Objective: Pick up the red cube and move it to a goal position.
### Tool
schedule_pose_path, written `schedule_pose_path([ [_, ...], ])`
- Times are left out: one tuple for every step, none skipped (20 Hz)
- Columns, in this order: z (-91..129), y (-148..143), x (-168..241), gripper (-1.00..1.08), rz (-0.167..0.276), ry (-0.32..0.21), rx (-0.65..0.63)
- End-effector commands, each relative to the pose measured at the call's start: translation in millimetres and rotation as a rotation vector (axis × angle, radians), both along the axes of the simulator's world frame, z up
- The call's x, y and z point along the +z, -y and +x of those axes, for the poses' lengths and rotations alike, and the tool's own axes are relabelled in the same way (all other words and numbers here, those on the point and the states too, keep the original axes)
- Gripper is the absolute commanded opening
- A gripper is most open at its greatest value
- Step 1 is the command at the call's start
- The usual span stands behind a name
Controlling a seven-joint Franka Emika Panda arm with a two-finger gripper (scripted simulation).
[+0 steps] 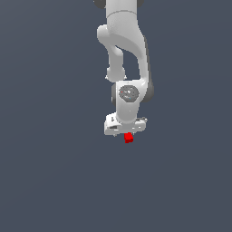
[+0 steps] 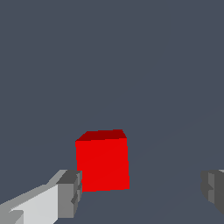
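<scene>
Low centre of the exterior frame, the gripper [image 1: 125, 132] hangs directly over the red cube [image 1: 128, 137]. Its fingers [image 2: 70, 192] are spread wide either side of the cube, one nearly touching, apparently lined up for a pinch.

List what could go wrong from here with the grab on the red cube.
1. In the wrist view the red cube sits right beside one finger pad, far from the other. Closing the open gripper may shove or twist the cube before both pads bear on it.
2. In the exterior view most of the cube shows below the gripper, so it may not sit deep between the fingers; a shallow grip could slip.
</scene>
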State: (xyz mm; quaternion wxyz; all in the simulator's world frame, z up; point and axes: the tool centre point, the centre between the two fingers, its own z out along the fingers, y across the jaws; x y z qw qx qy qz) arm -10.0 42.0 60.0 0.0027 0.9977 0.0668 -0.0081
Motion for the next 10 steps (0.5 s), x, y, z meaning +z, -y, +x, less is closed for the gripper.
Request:
schedule_pose_path([
  [0,-11,-16,1.00,0.004,0.007,0.024],
  [0,-15,-21,1.00,0.005,0.009,0.032],
  [0,-18,-26,1.00,0.006,0.010,0.039],
  [0,-20,-30,1.00,0.007,0.012,0.045],
  [0,-23,-33,1.00,0.007,0.013,0.050],
  [0,-25,-35,1.00,0.008,0.014,0.054],
  [0,-26,-38,1.00,0.008,0.015,0.057],
  [0,-27,-39,1.00,0.008,0.015,0.059],
  [0,-27,-40,1.00,0.008,0.016,0.060],
  [0,-28,-40,1.00,0.008,0.016,0.061],
])
